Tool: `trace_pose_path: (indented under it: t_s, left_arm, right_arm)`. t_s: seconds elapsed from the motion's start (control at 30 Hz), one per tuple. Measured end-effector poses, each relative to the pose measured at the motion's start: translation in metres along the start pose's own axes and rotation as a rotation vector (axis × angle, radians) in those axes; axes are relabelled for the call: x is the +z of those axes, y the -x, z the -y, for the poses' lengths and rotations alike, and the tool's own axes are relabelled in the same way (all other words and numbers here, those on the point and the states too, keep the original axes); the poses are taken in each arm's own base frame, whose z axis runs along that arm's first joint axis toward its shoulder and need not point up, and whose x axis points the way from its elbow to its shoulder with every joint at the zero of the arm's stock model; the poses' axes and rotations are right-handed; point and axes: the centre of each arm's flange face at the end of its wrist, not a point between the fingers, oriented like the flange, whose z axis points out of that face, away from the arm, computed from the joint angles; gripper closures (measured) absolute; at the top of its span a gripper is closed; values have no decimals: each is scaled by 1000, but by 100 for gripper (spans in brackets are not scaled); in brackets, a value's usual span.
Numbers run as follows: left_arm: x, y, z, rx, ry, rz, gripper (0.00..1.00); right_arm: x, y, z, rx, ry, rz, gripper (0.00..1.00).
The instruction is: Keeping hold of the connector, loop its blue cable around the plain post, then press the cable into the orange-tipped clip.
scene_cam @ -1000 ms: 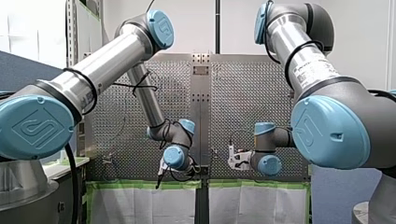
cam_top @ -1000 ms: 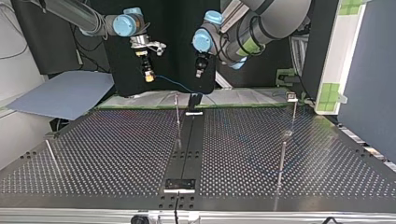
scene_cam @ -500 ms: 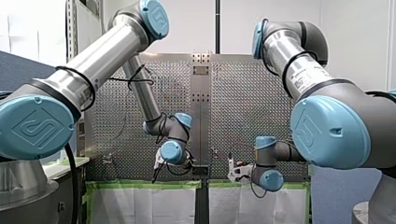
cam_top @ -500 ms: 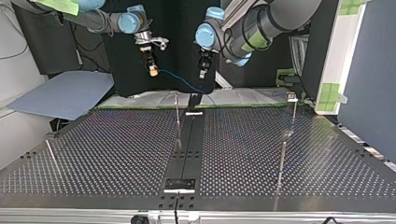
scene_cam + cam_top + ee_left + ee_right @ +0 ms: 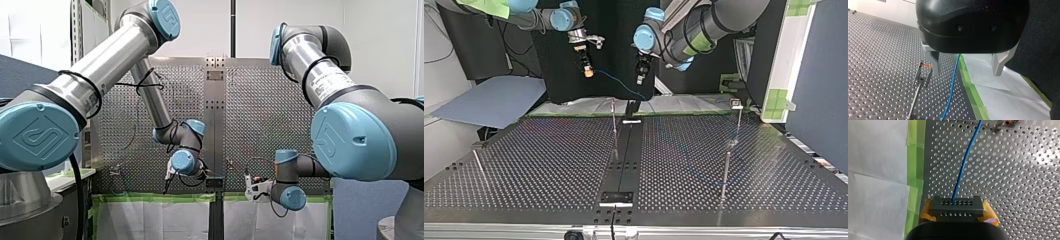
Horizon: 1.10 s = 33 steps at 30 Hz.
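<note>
Scene: two robot arms meet over a perforated metal table [image 5: 549,150], near the middle of its edge lined with green tape [image 5: 915,157].
Right gripper [image 5: 957,215]: hangs in the air over the taped edge. Its yellow pads [image 5: 989,215] are clamped on the two ends of the connector.
Connector [image 5: 956,206]: a dark grey block with rows of small holes, held above the table just inside the taped edge.
Blue cable [image 5: 964,165]: comes out of the connector's upper row of holes and runs through the air towards the clip's side. In the top view it sags from my right gripper towards my left one.
Left gripper [image 5: 966,74]: the metal fingers [image 5: 998,62] stand wide apart and grip nothing. The cable passes between them, nearer the finger on the clip's side.
Orange-tipped clip [image 5: 924,72]: a forked metal piece on a thin rod, standing on the table close to the taped edge. The cable runs just beside it, not in it.
Plain post: I cannot tell which of the thin rods on the table it is.
White sheet [image 5: 998,95]: lies beyond the tape, off the table's edge.
</note>
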Motion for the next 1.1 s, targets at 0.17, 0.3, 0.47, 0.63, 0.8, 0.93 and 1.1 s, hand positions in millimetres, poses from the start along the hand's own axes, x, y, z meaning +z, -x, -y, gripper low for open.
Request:
trace_pose_path:
  t_s: [0.17, 0.3, 0.47, 0.63, 0.8, 0.93, 1.1]
  left_arm:
    - [-3, 0, 5, 9, -16, 3, 0]
    - [-4, 0, 8, 14, -25, 7, 0]
    - [-4, 0, 9, 18, -25, 8, 0]
    - [-4, 0, 7, 23, -8, 7, 0]
    - [-3, 0, 4, 25, 5, 6, 0]
    - [-3, 0, 4, 35, 8, 4, 0]
    - [-2, 0, 2, 42, 28, 11, 0]
  right_arm:
    - [-5, 1, 7, -8, -31, -3, 100]
    - [-6, 1, 10, -10, -51, -7, 100]
    - [-6, 0, 10, -6, -85, -15, 100]
    - [-5, 0, 10, 12, -118, -21, 100]
    - [-4, -1, 11, 24, -157, -31, 100]
    - [-4, -2, 11, 34, -184, -38, 100]
    - [-3, -3, 11, 35, -195, -45, 100]
